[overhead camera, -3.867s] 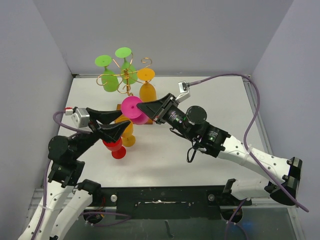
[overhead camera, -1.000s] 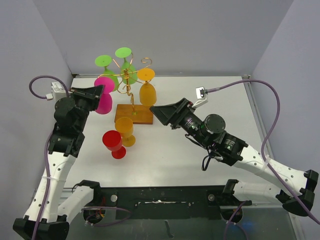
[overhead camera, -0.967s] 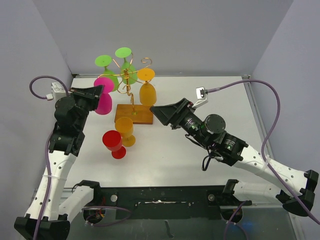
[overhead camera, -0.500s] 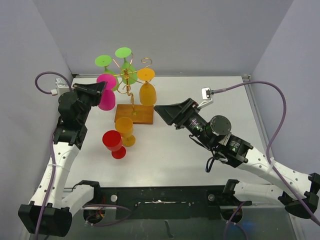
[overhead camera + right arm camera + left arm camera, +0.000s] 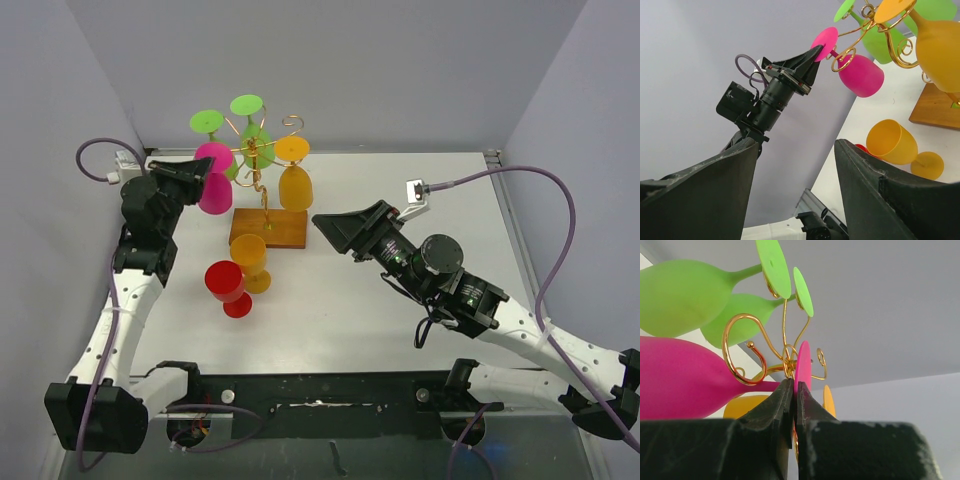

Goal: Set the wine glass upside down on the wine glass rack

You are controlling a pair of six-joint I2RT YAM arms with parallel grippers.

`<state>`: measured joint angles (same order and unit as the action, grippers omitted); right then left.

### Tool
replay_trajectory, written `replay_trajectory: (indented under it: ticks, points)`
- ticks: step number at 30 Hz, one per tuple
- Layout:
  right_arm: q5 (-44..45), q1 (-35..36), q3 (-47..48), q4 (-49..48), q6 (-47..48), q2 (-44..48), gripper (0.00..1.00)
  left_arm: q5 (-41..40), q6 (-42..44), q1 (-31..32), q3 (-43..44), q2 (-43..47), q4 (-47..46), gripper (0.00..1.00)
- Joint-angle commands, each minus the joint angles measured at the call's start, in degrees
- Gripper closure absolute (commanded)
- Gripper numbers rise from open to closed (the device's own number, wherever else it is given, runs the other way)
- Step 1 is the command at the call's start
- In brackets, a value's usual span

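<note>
left gripper (image 5: pixel 203 172) (image 5: pixel 794 389): closed on the pink glass (image 5: pixel 215 194) (image 5: pixel 685 377) (image 5: pixel 860 75), pinching the foot by its edge
pink glass: tilted, foot up by the fingertips, bowl hanging lower and past them; the stem is at a gold hook of the rack (image 5: pixel 268 228) (image 5: pixel 742 347) (image 5: pixel 896 52), cannot tell if the wire carries it
rack: just ahead of the left gripper, wire top level with the fingertips, wooden base lower down on the table (image 5: pixel 400 300)
rack holds: two green glasses (image 5: pixel 258 147) (image 5: pixel 682 297) (image 5: pixel 875 42) upside down, just above and beyond the left fingertips; one orange glass (image 5: pixel 296 187) (image 5: pixel 940 47) upside down on the far side of the stem from the left gripper
right gripper (image 5: pixel 318 220) (image 5: pixel 796 145): fingers spread wide, nothing between them, pointing at the rack but well apart from it
yellow glass (image 5: pixel 250 260) (image 5: pixel 890 142): upright on the table, mouth up, below the left gripper, between both grippers
red glass (image 5: pixel 225 283): upright, mouth up, touching or just beside the yellow glass, on its near side
</note>
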<state>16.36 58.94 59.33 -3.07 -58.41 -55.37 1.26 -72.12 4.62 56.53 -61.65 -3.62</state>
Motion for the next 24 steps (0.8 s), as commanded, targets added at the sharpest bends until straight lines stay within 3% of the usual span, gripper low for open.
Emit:
replay_trajectory:
  ticks: [1, 24]
  points:
    - [1.7, -0.08, 0.35, -1.57, 1.2, 1.41, 0.37, 3.46, -1.78, -1.32, 0.95, -1.64, -8.88, 1.0]
    - [1.56, 0.04, -0.29, -1.36, 0.06, 2.12, 0.37, 1.82, 2.16, -3.83, 5.69, -4.7, -8.31, 1.0]
